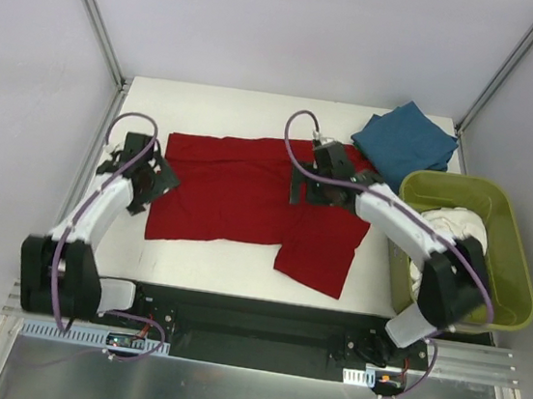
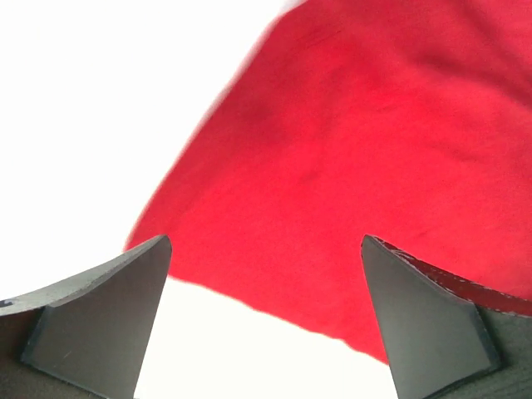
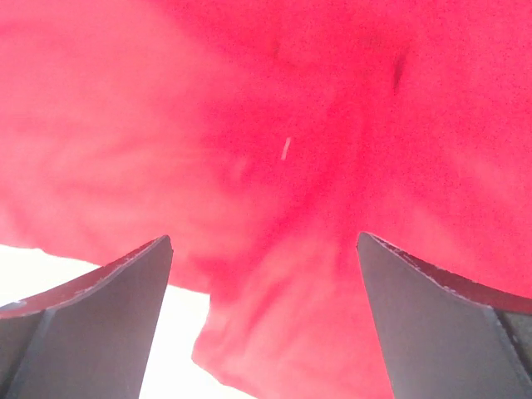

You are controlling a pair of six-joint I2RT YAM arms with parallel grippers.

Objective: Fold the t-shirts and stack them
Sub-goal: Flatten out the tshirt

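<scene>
left pincer (image 1: 155, 176): jaws wide apart, nothing in them. It hangs right over the end edge of the red t-shirt (image 1: 238, 191). On its wrist cam one finger is above cloth, the other above bare table (image 1: 211, 256).
right pincer (image 1: 315, 188): also spread wide and holding nothing. It's low over the far end of the same shirt, with wrinkled red cloth under both fingers.
risk 1: if you close the left one where it is, you'll likely nip only the very hem, or miss it. Thin cloth slips out of a shallow bite.
risk 2: the cloth under the right pincer is bunched. Pinch a wrinkle and I'd guess the fold comes out crooked, or you lift more layers than you wanted.
risk 3: lift the two ends unevenly and the whole shirt drags across the table instead of folding.
loose flap (image 1: 323, 255): hangs off the shirt on the base side of the right pincer. It'll trail and spoil the fold if you ignore it.
teal-blue t-shirt (image 1: 405, 139): folded, just beyond the right pincer. I can't tell if it touches the red one, so a drag could disturb it.
olive tub (image 1: 515, 279): off to the right pincer's outer side, with the white t-shirt (image 1: 453, 227) in it. The right arm runs close past its rim, so watch your swing.
</scene>
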